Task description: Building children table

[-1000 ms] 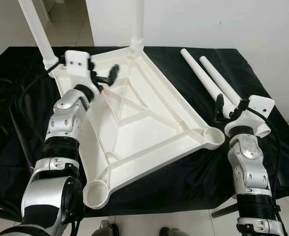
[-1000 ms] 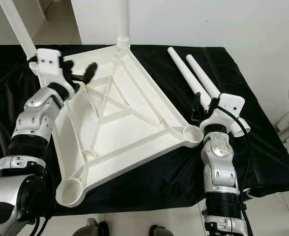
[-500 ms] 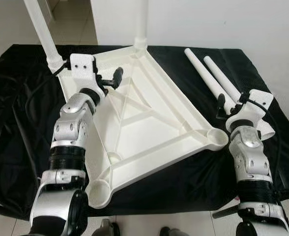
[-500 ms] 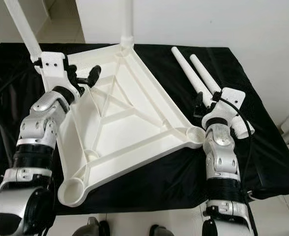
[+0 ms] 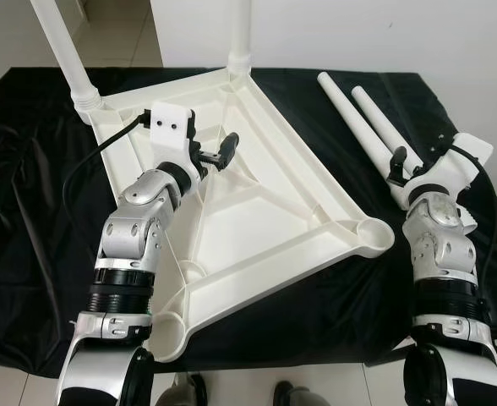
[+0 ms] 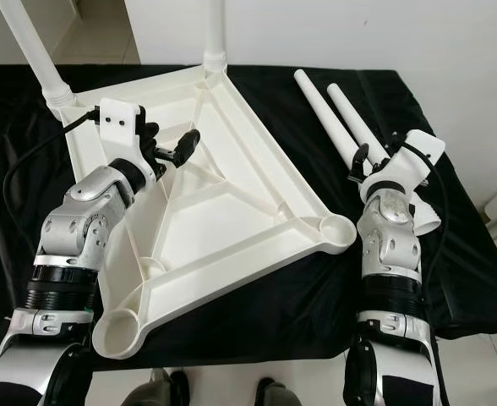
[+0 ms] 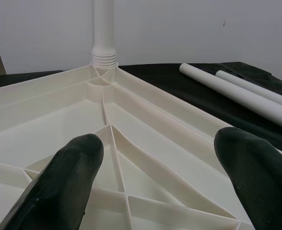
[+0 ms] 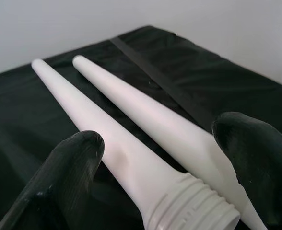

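The left gripper (image 5: 217, 156) hovers spread over the upturned tabletop (image 5: 257, 220), while the right gripper (image 8: 155, 163) (also spread) straddles two loose legs (image 8: 131, 120).

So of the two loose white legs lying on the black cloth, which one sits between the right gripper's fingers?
The loose leg nearer the tabletop: that leg lies between the open right gripper; the other leg runs alongside.

One white tabletop (image 5: 257, 211) lies upside down on one black cloth (image 5: 29, 220). Two legs (image 5: 67, 52) stand screwed into its far corners, and two loose legs (image 5: 363, 127) lie beside it.
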Motion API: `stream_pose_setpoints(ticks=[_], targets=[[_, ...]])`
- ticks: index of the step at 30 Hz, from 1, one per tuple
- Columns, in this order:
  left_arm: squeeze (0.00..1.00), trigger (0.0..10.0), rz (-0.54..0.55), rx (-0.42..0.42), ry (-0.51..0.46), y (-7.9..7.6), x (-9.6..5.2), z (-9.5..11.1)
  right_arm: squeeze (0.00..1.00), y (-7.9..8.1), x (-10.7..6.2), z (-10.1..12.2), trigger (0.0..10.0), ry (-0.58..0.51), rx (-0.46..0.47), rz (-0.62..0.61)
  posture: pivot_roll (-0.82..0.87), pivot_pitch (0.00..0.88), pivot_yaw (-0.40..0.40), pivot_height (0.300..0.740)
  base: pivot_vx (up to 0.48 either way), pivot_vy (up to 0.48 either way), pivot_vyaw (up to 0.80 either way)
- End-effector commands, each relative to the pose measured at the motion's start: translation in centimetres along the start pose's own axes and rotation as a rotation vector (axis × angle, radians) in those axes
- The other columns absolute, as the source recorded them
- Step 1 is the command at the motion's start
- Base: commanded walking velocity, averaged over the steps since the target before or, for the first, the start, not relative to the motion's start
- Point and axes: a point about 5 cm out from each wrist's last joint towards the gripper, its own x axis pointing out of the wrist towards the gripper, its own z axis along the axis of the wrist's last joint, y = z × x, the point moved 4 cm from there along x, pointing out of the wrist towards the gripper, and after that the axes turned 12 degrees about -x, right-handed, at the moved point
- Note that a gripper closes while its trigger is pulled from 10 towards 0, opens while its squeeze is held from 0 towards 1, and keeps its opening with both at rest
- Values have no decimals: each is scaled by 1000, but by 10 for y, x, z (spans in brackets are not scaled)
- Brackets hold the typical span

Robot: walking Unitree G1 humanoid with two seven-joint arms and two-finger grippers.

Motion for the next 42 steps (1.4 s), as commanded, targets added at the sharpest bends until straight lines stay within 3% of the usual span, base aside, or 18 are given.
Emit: stream_pose_setpoints(ticks=[1, 17, 32, 33, 35, 36, 37, 38, 42], targets=[[0, 10000, -17, 4, 20, -2, -3, -4, 0, -2, 1, -3, 10000, 23, 3, -6, 33, 215, 33, 740, 0, 0, 0], [0, 10000, 4, -6, 45, -4, -11, -4, 0, 16, -4, -31, 10000, 205, -40, 163, 42, 228, 25, 740, 0, 0, 0], [0, 10000, 17, -13, 51, -3, -13, -1, 0, 24, -7, -41, 10000, 251, -90, 222, 50, 239, 26, 740, 0, 0, 0], [0, 10000, 18, -12, 51, -3, -13, -1, 0, 25, -7, -41, 4549, 246, -85, 229, 52, 240, 26, 740, 0, 0, 0], [0, 10000, 19, -11, 52, -3, -13, -1, 0, 26, -7, -39, 4549, 234, -88, 236, 53, 240, 25, 740, 0, 0, 0], [0, 10000, 20, -10, 51, -2, -13, -1, 0, 27, -7, -39, 2471, 236, -77, 235, 55, 238, 24, 740, 0, 0, 0], [0, 10000, 20, -10, 51, -2, -13, -1, 0, 27, -7, -39, 2471, 236, -77, 235, 55, 238, 24, 740, 0, 0, 0], [0, 10000, 21, -10, 50, -2, -13, 0, 0, 28, -8, -39, 0, 235, -70, 248, 55, 238, 24, 740, 0, 0, 0], [0, 10000, 22, -9, 47, -2, -13, 1, 0, 32, -10, -38, 0, 237, -40, 271, 54, 233, 23, 740, 0, 0, 0]])
